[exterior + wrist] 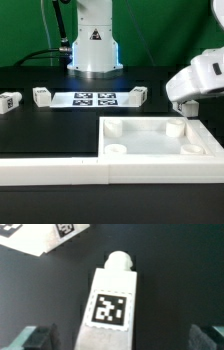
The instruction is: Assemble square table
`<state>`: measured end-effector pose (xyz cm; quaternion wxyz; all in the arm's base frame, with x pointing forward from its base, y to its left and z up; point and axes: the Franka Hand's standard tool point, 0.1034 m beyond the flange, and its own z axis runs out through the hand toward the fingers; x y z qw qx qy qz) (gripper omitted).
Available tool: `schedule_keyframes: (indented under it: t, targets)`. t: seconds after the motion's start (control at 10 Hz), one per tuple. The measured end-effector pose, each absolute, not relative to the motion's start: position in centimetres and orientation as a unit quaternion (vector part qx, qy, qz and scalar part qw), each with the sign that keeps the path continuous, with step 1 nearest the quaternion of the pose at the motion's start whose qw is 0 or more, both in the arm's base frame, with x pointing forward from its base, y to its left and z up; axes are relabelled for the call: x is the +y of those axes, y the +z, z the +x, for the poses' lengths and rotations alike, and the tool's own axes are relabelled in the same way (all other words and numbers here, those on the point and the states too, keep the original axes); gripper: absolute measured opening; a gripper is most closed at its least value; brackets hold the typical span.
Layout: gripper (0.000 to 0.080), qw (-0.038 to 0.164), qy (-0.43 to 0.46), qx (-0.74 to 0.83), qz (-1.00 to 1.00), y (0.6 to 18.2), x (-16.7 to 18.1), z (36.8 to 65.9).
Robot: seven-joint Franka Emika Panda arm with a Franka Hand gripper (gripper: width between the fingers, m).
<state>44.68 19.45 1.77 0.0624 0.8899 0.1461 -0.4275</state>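
The white square tabletop [150,141] lies rim-up with round sockets in its corners, set into the corner of the L-shaped wall. My gripper [183,104] hangs over the black table by the tabletop's far corner, at the exterior view's right. In the wrist view a white leg [112,291] with a square tag and a rounded peg end lies flat on the table below my gripper [122,339]. It sits between the wide-open fingers [35,338], nearer one of them, and touches neither. Three more legs [42,96] [10,100] [141,96] lie near the marker board.
The marker board [95,98] lies flat in front of the robot base [95,45]. The long white L-shaped wall [55,168] runs along the tabletop's near side. A corner of another white tagged part [45,236] shows close to the leg in the wrist view.
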Motion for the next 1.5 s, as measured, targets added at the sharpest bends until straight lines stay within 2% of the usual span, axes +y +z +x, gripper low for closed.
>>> schedule_keyframes:
  t: [0.2,0.5,0.6,0.7,1.3,1.4,1.5]
  targets:
    - [0.0649,0.056,-0.419,0.157,0.893,0.7,19.6,44.2]
    - [0.0635,0.052,-0.415,0.162,0.894,0.6,19.7,44.2]
    - [0.0442,0.052,-0.415,0.162,0.894,0.6,19.7,44.2]
    - [0.0299,0.052,-0.415,0.162,0.894,0.6,19.7,44.1]
    - [0.0294,0.052,-0.415,0.162,0.894,0.6,19.7,44.2]
    - [0.0294,0.043,-0.423,0.173,0.889,1.4,19.2,44.6]
    - [0.0294,0.024,-0.423,0.166,0.89,4.1,17.7,46.7]
